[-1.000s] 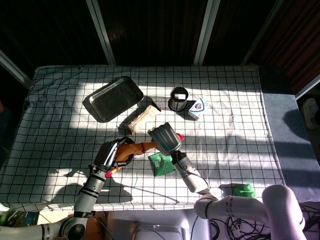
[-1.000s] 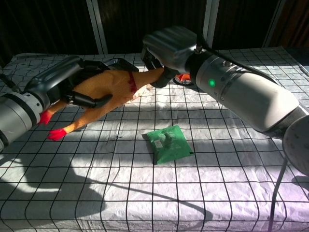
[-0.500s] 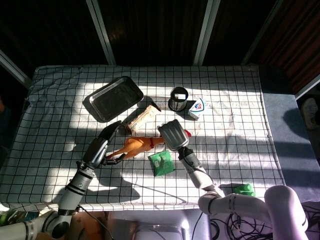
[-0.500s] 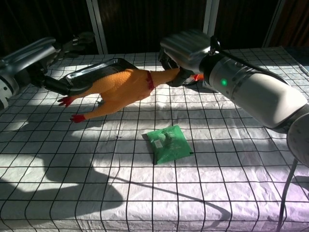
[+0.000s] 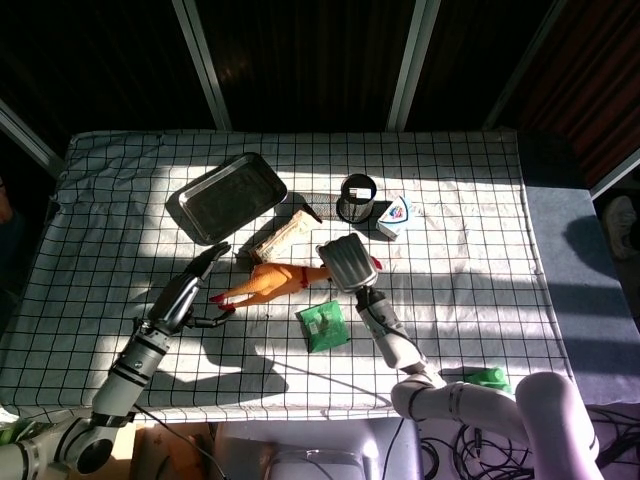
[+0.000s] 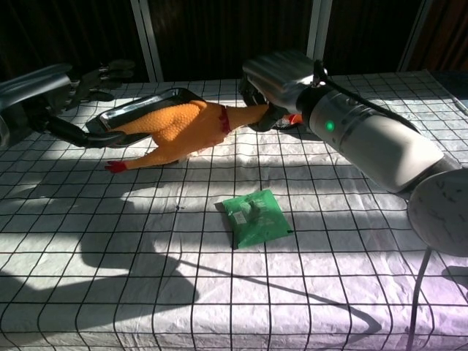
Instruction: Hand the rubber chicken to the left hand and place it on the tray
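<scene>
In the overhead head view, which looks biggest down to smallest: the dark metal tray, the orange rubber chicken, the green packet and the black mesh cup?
1. Dark metal tray
2. Orange rubber chicken, held above the table, so nearer the camera
3. Green packet and black mesh cup: too alike to rank.

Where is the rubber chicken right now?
In the head view the rubber chicken is mid-table, held at its neck by the right robot hand, just below the tray and left of the green packet.
</scene>
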`<state>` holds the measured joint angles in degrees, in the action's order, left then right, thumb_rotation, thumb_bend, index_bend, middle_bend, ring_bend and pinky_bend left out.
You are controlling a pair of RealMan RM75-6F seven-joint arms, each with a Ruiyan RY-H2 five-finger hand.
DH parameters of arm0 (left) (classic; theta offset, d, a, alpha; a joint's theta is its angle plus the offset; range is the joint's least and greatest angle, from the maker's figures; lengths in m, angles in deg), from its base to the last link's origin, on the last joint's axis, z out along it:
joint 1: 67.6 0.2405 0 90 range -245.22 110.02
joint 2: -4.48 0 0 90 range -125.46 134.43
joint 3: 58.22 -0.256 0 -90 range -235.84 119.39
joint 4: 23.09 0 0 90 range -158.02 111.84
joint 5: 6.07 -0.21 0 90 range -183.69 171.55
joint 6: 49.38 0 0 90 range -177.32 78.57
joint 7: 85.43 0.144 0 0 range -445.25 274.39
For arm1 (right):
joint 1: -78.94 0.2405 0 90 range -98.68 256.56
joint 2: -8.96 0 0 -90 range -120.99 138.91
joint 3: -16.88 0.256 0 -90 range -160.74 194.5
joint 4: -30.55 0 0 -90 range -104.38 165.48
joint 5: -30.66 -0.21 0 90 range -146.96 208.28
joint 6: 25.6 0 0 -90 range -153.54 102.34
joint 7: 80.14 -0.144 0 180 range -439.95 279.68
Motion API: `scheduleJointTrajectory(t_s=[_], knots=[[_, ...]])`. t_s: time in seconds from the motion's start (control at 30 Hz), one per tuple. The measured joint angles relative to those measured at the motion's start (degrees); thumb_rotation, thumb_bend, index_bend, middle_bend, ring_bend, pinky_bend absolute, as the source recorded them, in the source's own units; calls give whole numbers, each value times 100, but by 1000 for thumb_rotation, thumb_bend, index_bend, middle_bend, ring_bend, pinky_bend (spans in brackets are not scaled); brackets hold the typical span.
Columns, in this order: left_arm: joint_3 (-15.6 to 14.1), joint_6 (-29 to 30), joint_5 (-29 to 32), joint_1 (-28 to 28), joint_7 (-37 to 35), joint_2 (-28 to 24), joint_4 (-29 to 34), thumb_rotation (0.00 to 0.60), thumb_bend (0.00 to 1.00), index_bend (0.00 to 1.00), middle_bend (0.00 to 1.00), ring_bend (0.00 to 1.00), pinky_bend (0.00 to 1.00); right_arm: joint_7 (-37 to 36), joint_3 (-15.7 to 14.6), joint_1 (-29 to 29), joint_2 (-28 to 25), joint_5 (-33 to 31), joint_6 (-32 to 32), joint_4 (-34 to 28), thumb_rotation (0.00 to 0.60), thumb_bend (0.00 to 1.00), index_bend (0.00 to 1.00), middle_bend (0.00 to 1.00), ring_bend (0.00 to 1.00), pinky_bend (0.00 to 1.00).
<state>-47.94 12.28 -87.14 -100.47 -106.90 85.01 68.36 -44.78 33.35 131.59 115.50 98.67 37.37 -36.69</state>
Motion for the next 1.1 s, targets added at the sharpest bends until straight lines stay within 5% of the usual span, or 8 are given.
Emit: scheduleJointTrajectory(t_s=[0.23,0.37,0.57,0.77,0.87,0.97,1.03,1.1], knots=[[95,-247,197,-303,220,439,-116,600,266,0,0,0,119,167,57,104,173,48,81,-109,600,295,904,734,931,955],[164,-331,490,-393,540,639,-162,600,266,51,37,63,368,236,124,157,310,38,156,-181,600,295,904,734,931,955],[375,-239,1123,-448,1081,1047,-201,600,378,374,480,522,842,339,137,169,376,91,284,-277,600,295,903,734,931,955],[483,74,1299,-405,1444,1206,-167,600,727,684,810,806,1000,310,167,128,331,105,336,-348,600,295,885,734,931,954],[520,178,1392,-387,1654,1224,-124,600,767,719,851,841,1000,212,146,92,268,148,346,-406,600,294,565,683,838,860],[550,174,1453,-393,1827,1164,-101,600,761,720,853,841,1000,-1,89,15,113,190,307,-558,600,260,32,267,367,486],[593,128,1478,-425,1892,1062,-141,600,755,722,854,841,1000,-105,51,-73,-110,206,278,-792,600,191,0,99,170,355],[659,38,1518,-483,1925,990,-271,600,752,724,855,841,1000,-208,26,-168,-364,227,275,-1055,600,136,0,40,95,315]])
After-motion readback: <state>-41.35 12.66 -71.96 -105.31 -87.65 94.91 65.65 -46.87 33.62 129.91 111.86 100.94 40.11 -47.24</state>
